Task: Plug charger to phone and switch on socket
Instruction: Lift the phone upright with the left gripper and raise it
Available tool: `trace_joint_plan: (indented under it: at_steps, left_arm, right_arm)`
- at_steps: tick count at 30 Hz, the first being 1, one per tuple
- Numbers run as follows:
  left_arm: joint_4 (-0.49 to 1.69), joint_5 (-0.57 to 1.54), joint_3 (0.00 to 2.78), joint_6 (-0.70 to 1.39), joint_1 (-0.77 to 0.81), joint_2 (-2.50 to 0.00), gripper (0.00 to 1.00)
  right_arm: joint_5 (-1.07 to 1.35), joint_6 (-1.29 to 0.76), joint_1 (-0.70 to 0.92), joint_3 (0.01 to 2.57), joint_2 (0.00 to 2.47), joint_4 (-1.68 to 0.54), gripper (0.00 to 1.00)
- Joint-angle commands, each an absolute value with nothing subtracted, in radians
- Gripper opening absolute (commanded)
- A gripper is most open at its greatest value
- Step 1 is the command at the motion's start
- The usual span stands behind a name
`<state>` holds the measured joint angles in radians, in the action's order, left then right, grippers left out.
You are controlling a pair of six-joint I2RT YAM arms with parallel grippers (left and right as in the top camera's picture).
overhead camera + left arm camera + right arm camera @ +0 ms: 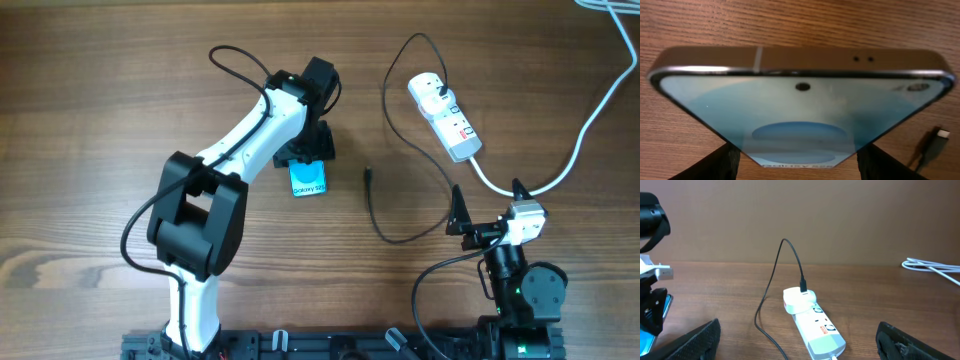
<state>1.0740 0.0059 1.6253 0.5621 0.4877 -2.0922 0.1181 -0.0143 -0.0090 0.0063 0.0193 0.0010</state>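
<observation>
The phone point(310, 181) has a teal screen and is tilted up from the wooden table, its upper end under my left gripper point(308, 152). In the left wrist view the phone point(800, 110) fills the frame, and my left gripper point(797, 162) has a finger against each long side and is opening. The charger is a thin black cable with its tip point(368, 174) loose on the table right of the phone; the tip also shows in the left wrist view point(941, 135). Its other end stands in a white adapter on the socket point(447, 117), also seen in the right wrist view point(817, 330). My right gripper point(487, 200) is wide open and empty in front of the socket.
The socket's thick white cord point(590, 115) runs right and off the far right corner; it also shows in the right wrist view point(932, 269). The black cable point(400, 235) loops across the table between the phone and socket. The left arm's body point(200, 215) takes up the left middle.
</observation>
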Motion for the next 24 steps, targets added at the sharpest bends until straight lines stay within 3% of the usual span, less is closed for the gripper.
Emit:
trace_joint_plan:
  at_steps: [1, 12, 18, 24]
  left_arm:
    - [1.079, 0.010, 1.636, 0.565, 0.480, -2.063, 0.71]
    - [0.926, 0.010, 1.455, 0.566, 0.487, -2.065, 0.77]
    - [0.879, 0.009, 1.436, 0.565, 0.487, -2.065, 0.93]
    - [0.869, -0.035, 1.421, 0.591, 0.487, -2.065, 0.92]
  right_arm:
    - [0.101, -0.027, -0.004, 0.005, 0.014, 0.006, 1.00]
    - [0.101, -0.027, -0.004, 0.005, 0.014, 0.006, 1.00]
    - [0.101, -0.027, -0.004, 0.005, 0.014, 0.006, 1.00]
    - [0.101, -0.027, -0.004, 0.005, 0.014, 0.006, 1.00]
